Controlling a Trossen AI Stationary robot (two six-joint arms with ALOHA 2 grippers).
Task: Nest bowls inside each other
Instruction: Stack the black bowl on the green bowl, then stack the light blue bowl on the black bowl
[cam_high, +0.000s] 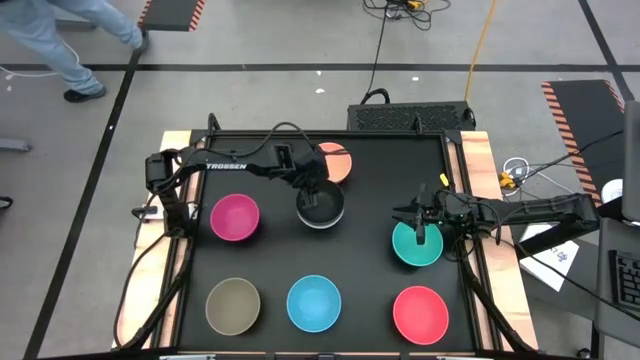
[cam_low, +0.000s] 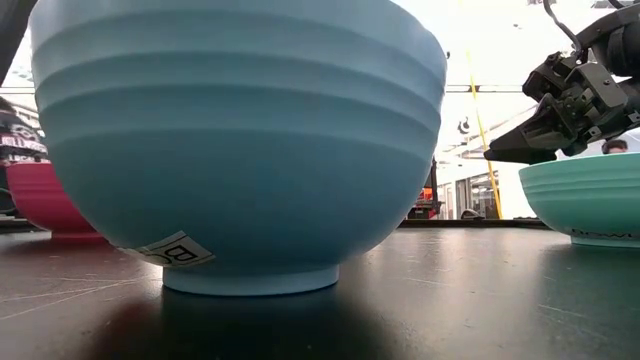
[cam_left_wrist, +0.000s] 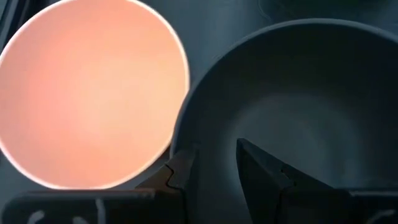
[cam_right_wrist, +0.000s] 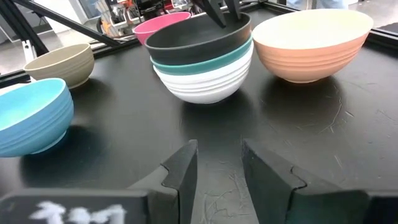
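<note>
A black bowl (cam_high: 321, 206) sits nested in a green bowl (cam_right_wrist: 205, 62), which sits in a white bowl (cam_right_wrist: 199, 84); the stack stands mid-table. My left gripper (cam_left_wrist: 216, 163) is at the black bowl's far-left rim and is open. My right gripper (cam_high: 424, 222) hovers just above the teal bowl (cam_high: 416, 246), its fingers nearly together, touching nothing. The peach bowl (cam_high: 337, 162), magenta bowl (cam_high: 235, 217), olive bowl (cam_high: 233, 305), light blue bowl (cam_high: 314, 303) and red bowl (cam_high: 420, 313) each stand singly on their bases. My left gripper is by the black bowl's rim (cam_left_wrist: 202, 149) on the side facing the peach bowl (cam_left_wrist: 93, 93). Both fingers are inside the bowl. The fingers come from above, pointing down. The bowl sits upright in the green bowl.
The black tabletop (cam_high: 370, 270) has wooden side rails (cam_high: 480, 170). Bare room lies between the stack and the teal bowl and in the far right corner. Beyond the far left edge a person's legs (cam_high: 70, 45) cross the floor. Cables and papers lie right of the table.
</note>
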